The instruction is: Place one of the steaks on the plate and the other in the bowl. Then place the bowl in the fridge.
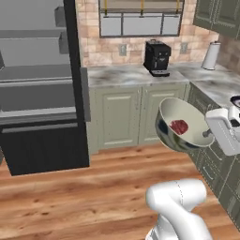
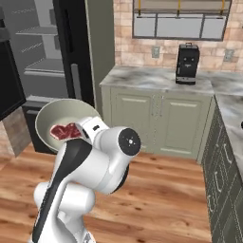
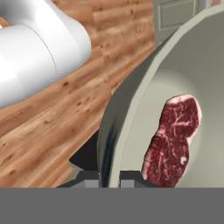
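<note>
While the tool [image 3: 108,177] pinched the thin rim of the stiff bowl [image 1: 187,115] up in the air, the soft steak [image 1: 179,126] inside looked ready to slide, away from the open fridge [image 1: 33,84].

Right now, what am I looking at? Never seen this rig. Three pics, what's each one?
It is a rendered kitchen with a white robot arm on a driving base. Two pictures come from cameras on the base, behind the arm to its left and right. The third looks along the claw. The claw is shut on the rim of a bowl, carried tilted above the wooden floor. A steak lies inside. The fridge stands open, shelves showing. A coffee machine sits on the counter.
</note>
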Motion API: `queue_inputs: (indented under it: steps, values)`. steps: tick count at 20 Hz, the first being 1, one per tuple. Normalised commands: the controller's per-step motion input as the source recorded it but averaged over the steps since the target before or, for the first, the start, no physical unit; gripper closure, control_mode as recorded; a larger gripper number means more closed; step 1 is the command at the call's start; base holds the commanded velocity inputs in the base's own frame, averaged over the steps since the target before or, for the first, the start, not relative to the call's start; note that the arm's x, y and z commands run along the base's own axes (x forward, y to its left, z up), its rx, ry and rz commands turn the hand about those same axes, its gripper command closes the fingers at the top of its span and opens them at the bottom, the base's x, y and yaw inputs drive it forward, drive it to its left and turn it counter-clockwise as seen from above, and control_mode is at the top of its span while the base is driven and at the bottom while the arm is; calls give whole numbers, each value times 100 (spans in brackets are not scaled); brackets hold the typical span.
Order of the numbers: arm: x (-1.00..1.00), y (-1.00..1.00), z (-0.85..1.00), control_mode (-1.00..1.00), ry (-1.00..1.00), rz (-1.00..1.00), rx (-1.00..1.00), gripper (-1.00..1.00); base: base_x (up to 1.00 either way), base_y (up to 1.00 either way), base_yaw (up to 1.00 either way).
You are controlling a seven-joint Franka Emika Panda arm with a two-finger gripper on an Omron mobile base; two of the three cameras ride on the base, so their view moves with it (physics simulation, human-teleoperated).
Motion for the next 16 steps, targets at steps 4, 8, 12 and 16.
queue_inputs:
  steps: [4, 8, 12, 16]
  values:
    - [0, 0, 0, 100, 0, 0, 0, 100, 47, 66, 14]
    - [0, 0, 0, 100, 0, 0, 0, 100, 50, 61, 11]
    - [0, 0, 0, 100, 0, 0, 0, 100, 50, 50, 9]
    - [0, 0, 0, 100, 0, 0, 0, 100, 50, 49, 7]
